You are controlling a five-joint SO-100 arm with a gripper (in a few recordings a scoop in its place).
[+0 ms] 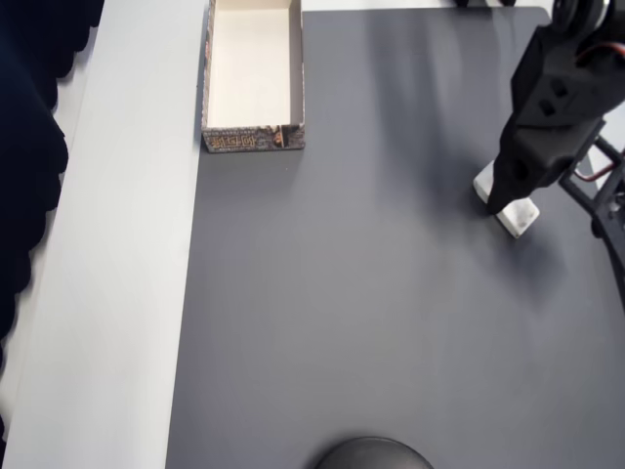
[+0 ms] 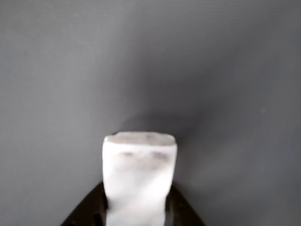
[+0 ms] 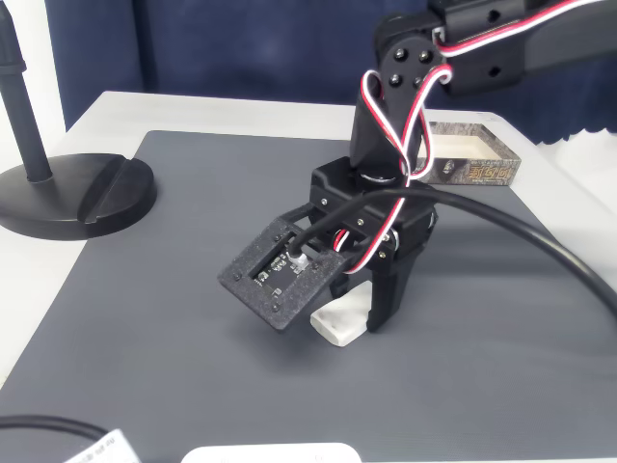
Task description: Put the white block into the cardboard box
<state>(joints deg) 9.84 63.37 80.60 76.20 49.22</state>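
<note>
Nearest the wrist camera we see the white block (image 2: 139, 176), filling the lower centre of the frame and standing between two dark fingers (image 2: 84, 212) whose tips appear at the bottom edge on either side of it. Behind it lies the plain grey mat (image 2: 150, 61).

From overhead, the black hand (image 1: 510, 200) reaches down at the right of the frame, and the block (image 1: 519, 217) rests on the mat (image 1: 371, 293) directly beneath its tip, partly covered by it. We place the cardboard box (image 1: 254, 139) at the upper left of this view, at the mat's top-left corner, well apart from the block; its cream inside holds nothing.

From the fixed view, the hand (image 3: 362, 313) sits at the centre of the frame with the block (image 3: 339, 326) low on the mat between its fingers, one dark finger (image 3: 388, 294) pressed against the block's right side. We judge the fingers closed against the block, which touches the surface (image 3: 106, 106). The box (image 3: 477, 159) lies at the upper right, behind the arm (image 3: 405, 87). A black round stand base (image 3: 72, 198) occupies the left edge.
</note>
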